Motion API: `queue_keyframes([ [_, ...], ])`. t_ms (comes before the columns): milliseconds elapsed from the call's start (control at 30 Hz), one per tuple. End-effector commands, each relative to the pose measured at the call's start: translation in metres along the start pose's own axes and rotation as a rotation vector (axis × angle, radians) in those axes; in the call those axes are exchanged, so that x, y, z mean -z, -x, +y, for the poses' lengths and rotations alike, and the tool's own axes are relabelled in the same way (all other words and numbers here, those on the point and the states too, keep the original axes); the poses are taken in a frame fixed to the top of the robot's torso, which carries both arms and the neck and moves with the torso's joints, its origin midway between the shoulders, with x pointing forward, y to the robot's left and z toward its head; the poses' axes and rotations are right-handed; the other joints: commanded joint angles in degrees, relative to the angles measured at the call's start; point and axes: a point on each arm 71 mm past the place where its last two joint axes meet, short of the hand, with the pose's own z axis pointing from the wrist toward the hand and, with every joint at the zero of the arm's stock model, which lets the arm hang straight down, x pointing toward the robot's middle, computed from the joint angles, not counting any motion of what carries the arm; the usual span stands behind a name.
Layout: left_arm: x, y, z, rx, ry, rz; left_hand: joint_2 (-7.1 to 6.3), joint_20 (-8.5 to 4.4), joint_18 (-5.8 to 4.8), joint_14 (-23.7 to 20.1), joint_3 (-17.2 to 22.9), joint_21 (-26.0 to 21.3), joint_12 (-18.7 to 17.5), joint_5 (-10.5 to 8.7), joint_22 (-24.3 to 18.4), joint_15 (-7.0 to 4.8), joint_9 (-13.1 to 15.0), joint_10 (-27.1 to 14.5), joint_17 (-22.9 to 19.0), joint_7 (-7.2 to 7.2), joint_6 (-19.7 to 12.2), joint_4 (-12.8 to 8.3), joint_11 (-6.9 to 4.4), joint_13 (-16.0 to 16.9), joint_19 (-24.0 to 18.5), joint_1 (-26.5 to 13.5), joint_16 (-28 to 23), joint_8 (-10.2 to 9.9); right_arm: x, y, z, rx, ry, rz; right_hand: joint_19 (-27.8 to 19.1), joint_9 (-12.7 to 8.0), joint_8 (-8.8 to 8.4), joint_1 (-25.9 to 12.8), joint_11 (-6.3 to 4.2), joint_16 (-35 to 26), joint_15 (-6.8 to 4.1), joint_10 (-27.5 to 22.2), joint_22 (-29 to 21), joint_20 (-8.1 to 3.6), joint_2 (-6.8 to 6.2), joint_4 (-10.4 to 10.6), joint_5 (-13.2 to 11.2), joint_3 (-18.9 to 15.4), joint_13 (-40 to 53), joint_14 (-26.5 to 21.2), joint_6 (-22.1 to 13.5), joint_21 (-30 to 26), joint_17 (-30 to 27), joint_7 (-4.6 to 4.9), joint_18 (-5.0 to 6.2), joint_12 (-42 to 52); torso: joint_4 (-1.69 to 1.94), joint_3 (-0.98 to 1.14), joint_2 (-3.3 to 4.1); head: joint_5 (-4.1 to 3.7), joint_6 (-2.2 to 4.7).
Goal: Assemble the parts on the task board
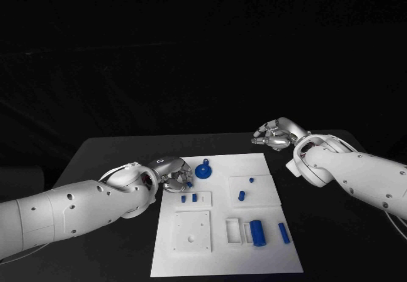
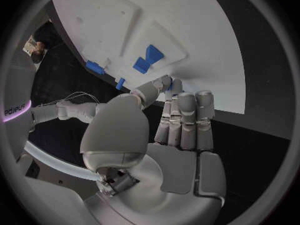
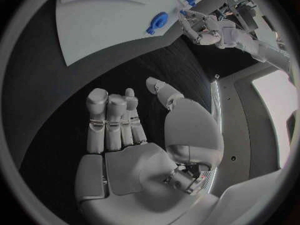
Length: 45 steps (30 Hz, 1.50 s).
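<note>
While the left hand [image 1: 173, 174] rests at the far-left edge of the task board [image 1: 222, 258], fingers drawn together, whether it pinches a part I cannot tell. Seven blue parts [image 1: 259, 231] lie on the board beside and beyond it. The right hand [image 1: 273, 134] hovers off the board's far corner, fingers loosely apart, empty.

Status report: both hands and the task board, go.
Left hand at the task board's left edge, fingertips at a small blue part, grip unclear. Right hand open, off the board's far right corner. Nothing blocking.
</note>
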Motion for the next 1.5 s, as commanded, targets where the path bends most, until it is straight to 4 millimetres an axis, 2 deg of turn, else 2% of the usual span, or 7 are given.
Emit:
queue_keyframes([
  [33,-0.001,-0.007,-0.002,0.005,-0.003,0.027,0.67,-1.44,3.10,0.4,0.4,0.2,-0.3,0.12,0.8,-0.03,0.1,0.2,-0.1,0.16,0.3,0.1,0.01,0.0,0.2,0.0,0.2,0.3,0.000,-0.001,0.001,0.002,0.011,0.012,0.0,0.1,-0.26,-0.1,0.01,-0.3,-0.25,-0.5,0.3,-0.49,0.54,-0.1,0.2,-0.1,-0.1,0.3,0.0,-0.3,0.1,0.39,4.86,0.4,0.00,-0.01,0.02,0.00,-0.02],
  [467,-0.003,-0.012,-0.015,0.017,-0.037,0.041,0.69,-1.44,3.09,0.5,0.5,0.2,-0.3,0.07,0.8,-0.02,0.0,0.2,-0.1,0.18,0.3,0.1,0.02,0.0,0.2,0.0,0.1,0.3,0.000,-0.001,0.001,0.002,0.011,0.013,0.0,0.1,-0.27,-0.2,0.01,-0.3,-0.25,-0.5,0.3,-0.48,0.55,-0.1,0.2,-0.1,-0.1,0.3,0.0,-0.3,0.1,0.39,4.86,0.4,0.00,-0.03,0.02,0.01,-0.13],
  [900,-0.003,-0.013,-0.014,0.012,-0.029,0.052,0.69,-1.45,3.09,0.5,0.5,0.2,-0.4,0.04,0.8,-0.02,0.0,0.3,-0.1,0.18,0.3,0.0,0.02,0.0,0.2,0.0,0.1,0.3,0.000,-0.003,0.000,0.001,0.009,0.015,0.0,0.1,-0.28,-0.2,0.01,-0.3,-0.25,-0.5,0.3,-0.48,0.56,-0.1,0.2,-0.1,-0.1,0.3,0.0,-0.3,0.1,0.39,4.86,0.4,0.03,0.00,0.03,-0.09,-0.16],
  [1500,-0.005,-0.015,-0.027,-0.153,-0.089,0.034,0.26,-1.47,3.05,0.5,0.9,0.2,-0.4,0.25,0.8,-0.14,0.0,0.9,-0.2,0.02,0.8,-0.4,-0.11,0.1,0.1,0.5,0.1,0.5,0.001,-0.005,-0.002,0.001,0.005,0.019,0.0,0.1,-0.29,-0.2,0.02,-0.3,-0.25,-0.5,0.3,-0.48,0.58,-0.2,0.2,-0.1,-0.1,0.3,0.0,-0.3,0.1,0.40,4.86,0.4,0.01,-0.04,0.01,-0.10,-0.38],
])
